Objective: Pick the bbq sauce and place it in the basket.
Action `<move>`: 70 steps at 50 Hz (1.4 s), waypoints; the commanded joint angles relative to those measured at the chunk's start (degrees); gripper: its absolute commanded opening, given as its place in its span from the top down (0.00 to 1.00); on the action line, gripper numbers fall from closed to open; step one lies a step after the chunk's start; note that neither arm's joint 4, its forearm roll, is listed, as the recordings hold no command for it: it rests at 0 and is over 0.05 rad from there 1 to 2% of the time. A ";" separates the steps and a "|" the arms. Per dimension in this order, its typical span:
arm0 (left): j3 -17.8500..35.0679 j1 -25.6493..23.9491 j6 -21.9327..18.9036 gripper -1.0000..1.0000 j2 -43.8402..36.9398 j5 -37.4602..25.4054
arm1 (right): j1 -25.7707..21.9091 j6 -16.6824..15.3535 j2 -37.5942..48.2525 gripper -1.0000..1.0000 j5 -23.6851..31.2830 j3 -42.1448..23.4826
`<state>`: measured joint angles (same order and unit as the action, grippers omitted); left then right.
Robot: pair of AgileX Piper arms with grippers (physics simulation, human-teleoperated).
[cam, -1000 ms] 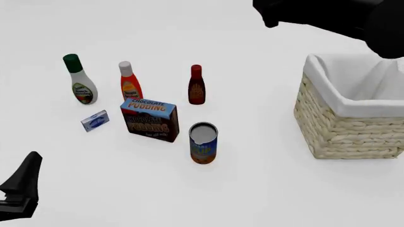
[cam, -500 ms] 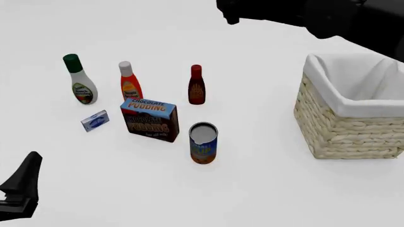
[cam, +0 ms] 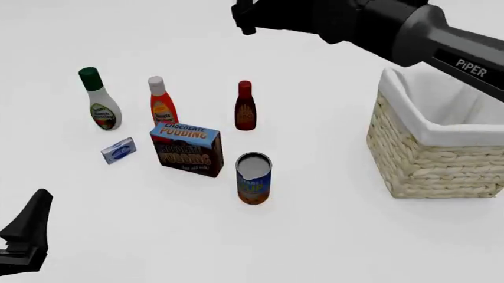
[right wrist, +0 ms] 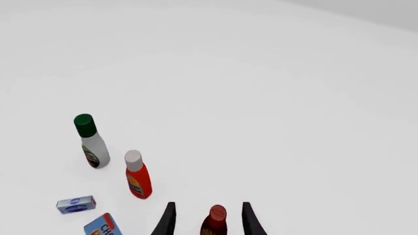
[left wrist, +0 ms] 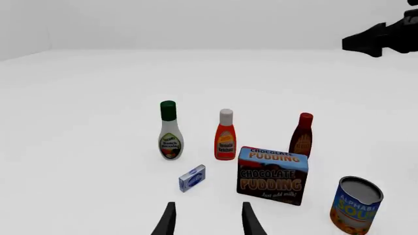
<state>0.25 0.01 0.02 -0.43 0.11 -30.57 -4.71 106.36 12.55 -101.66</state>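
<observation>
Left wrist view: the left gripper (left wrist: 205,220) shows two dark fingertips spread apart with nothing between them. Ahead on the white table (left wrist: 78,147) stand the white bottle (left wrist: 170,131), the orange bottle (left wrist: 225,135) and the bbq sauce (left wrist: 302,135) in a row, all upright. Nearer are a small blue box (left wrist: 192,178), a pudding box (left wrist: 272,175) and a soup can (left wrist: 355,204). The right arm (left wrist: 382,38) hangs dark in the air beyond.

Front view: the bbq sauce (cam: 245,106) stands upright, well apart from the basket (cam: 435,159) at the right. The right arm (cam: 370,25) reaches in high above the table, its tip (cam: 242,16) above and behind the sauce — whether its jaws are parted cannot be told here. The left gripper (cam: 28,236) sits low at the near left.

Right wrist view: the right gripper (right wrist: 207,219) has its fingers spread — the red cap of the bbq sauce (right wrist: 216,221) shows between them, farther off and untouched.
</observation>
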 commanded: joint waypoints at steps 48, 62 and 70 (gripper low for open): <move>0.00 0.00 0.01 0.00 0.00 0.00 | 2.66 0.52 27.60 0.00 4.81 -21.66; 0.00 -0.01 0.01 0.00 0.00 0.00 | 2.44 0.32 29.88 0.00 4.53 -20.99; 0.00 -0.02 -0.01 0.00 0.00 0.00 | 2.41 0.32 31.57 0.00 5.15 -22.32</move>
<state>0.25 0.00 0.01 -0.43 0.11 -28.10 -4.36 136.04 17.25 -123.01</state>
